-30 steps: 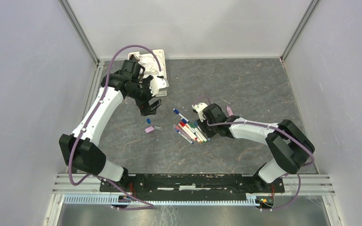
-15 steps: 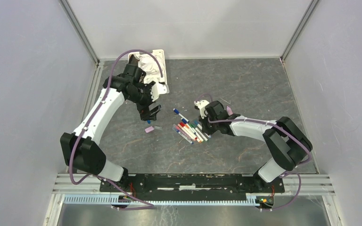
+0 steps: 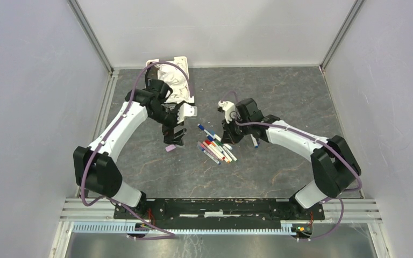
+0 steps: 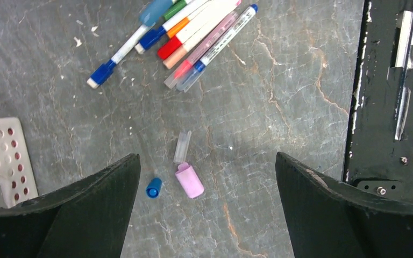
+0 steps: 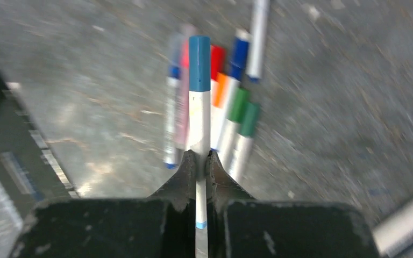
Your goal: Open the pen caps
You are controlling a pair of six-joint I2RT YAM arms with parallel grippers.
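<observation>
You are looking into a robot test cell in a lab, not a home or a shop. Plain pale walls [image 3: 27, 80] close off the left, top and right of the frame. Bare aluminium posts [image 3: 90, 35] join them, running down to the corners of the counter [image 3: 279, 91], a dark grey stone-look slab. Along the bottom of the frame, a black plate [image 3: 215, 207] and a slotted metal rail [image 3: 193, 228] carry the bases of two white arms [image 3: 118, 126], with purple cables [image 3: 164, 64] looped over them. The only props are pens [image 3: 215, 150] and loose caps [image 4: 189, 181] mid-frame, and a white basket [image 3: 183, 58] at upper left.
</observation>
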